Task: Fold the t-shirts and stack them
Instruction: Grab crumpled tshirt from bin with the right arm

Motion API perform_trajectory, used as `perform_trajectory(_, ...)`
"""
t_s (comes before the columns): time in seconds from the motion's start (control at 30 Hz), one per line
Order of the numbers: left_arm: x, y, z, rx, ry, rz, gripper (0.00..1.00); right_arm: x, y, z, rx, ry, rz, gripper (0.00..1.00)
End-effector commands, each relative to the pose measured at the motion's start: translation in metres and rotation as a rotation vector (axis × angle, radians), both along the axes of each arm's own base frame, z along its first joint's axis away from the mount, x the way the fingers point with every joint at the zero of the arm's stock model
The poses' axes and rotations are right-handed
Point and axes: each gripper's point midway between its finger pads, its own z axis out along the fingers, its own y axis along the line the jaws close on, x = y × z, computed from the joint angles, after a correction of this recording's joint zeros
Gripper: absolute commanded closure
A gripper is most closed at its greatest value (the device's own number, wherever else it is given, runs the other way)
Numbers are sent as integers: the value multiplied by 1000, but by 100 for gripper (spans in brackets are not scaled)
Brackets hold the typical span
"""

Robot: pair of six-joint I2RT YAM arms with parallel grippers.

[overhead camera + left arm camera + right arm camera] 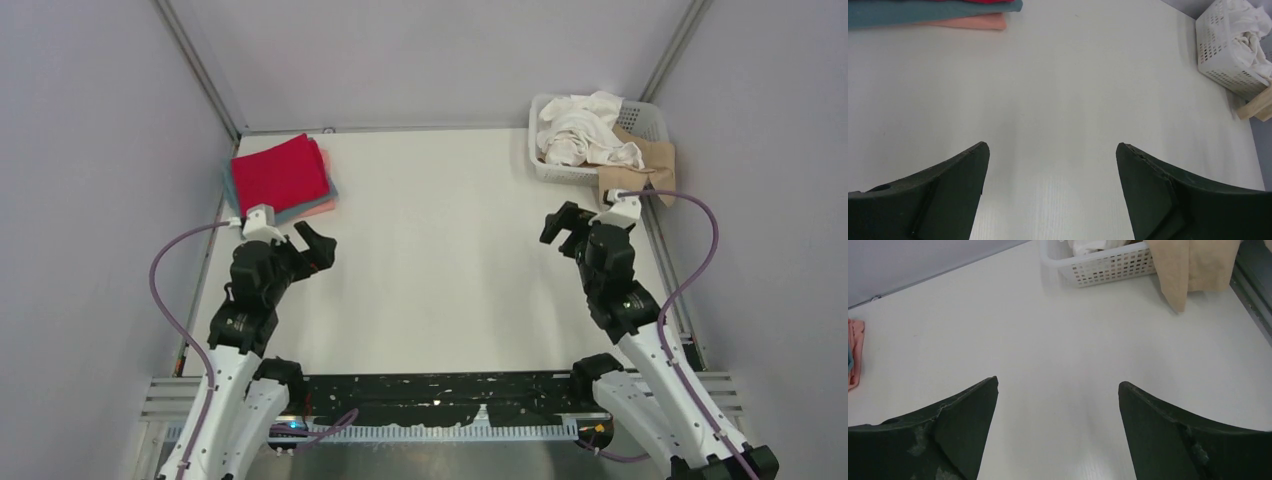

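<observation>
A stack of folded t-shirts lies at the table's far left: red [281, 173] on top, teal-blue [327, 190] under it, pink [318, 209] at the bottom. The teal-blue [928, 11] and pink [968, 21] edges show in the left wrist view. A crumpled white t-shirt [582, 131] fills the white basket [541, 164] at the far right, and a tan t-shirt [648, 162] hangs over its near side. My left gripper [316, 243] is open and empty, below the stack. My right gripper [562, 229] is open and empty, in front of the basket.
The white table [440, 260] is bounded by grey walls on three sides and a black rail at the near edge. The basket [1103, 265] and the hanging tan cloth [1188, 265] show at the top of the right wrist view.
</observation>
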Motion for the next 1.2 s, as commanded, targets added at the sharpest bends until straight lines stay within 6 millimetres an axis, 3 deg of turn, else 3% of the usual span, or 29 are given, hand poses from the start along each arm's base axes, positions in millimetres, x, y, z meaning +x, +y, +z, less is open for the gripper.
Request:
perform_trajectory(0.0, 15, -3, 14, -21, -58, -2, 1, 25, -4, 49, -11, -47, -56, 5)
perform_trajectory(0.07, 20, -2, 14, -12, -50, 4, 1, 43, -1, 55, -64, -5, -43, 5)
perform_trajectory(0.2, 30, 2, 11, 13, -24, 27, 1, 95, -11, 68, -142, 97, -139, 5)
perform_trajectory(0.3, 34, 2, 4, 21, 8, 32, 1, 156, -25, 73, -153, 144, -182, 5)
perform_trajectory(0.33, 35, 2, 1, 23, 20, 32, 1, 168, -28, 71, -127, 154, -203, 5)
perform_trajectory(0.4, 36, 1, -5, 29, 43, 26, 1, 215, -44, 65, -94, 183, -273, 5)
perform_trajectory(0.47, 37, 2, -10, 34, 59, 26, 1, 247, -53, 63, -55, 181, -317, 5)
perform_trajectory(0.67, 40, 8, -18, 59, 99, 58, 1, 326, -61, 40, 57, 121, -383, 5)
perform_trajectory(0.8, 43, 8, -23, 68, 123, 60, 1, 369, -55, 15, 188, 48, -359, 5)
perform_trajectory(0.97, 46, 10, -28, 82, 156, 71, 1, 398, -58, -24, 230, 69, -387, 4)
perform_trajectory(1.0, 46, 11, -30, 83, 164, 72, 1, 402, -61, -20, 236, 46, -400, 2)
perform_trajectory(1.03, 46, 11, -31, 84, 166, 73, 1, 405, -62, -29, 235, 49, -407, 1)
perform_trajectory(1.1, 46, 11, -31, 86, 172, 73, 1, 412, -69, -36, 240, 34, -419, 12)
perform_trajectory(1.17, 46, 11, -29, 86, 169, 74, 1, 415, -70, -40, 253, 30, -419, 28)
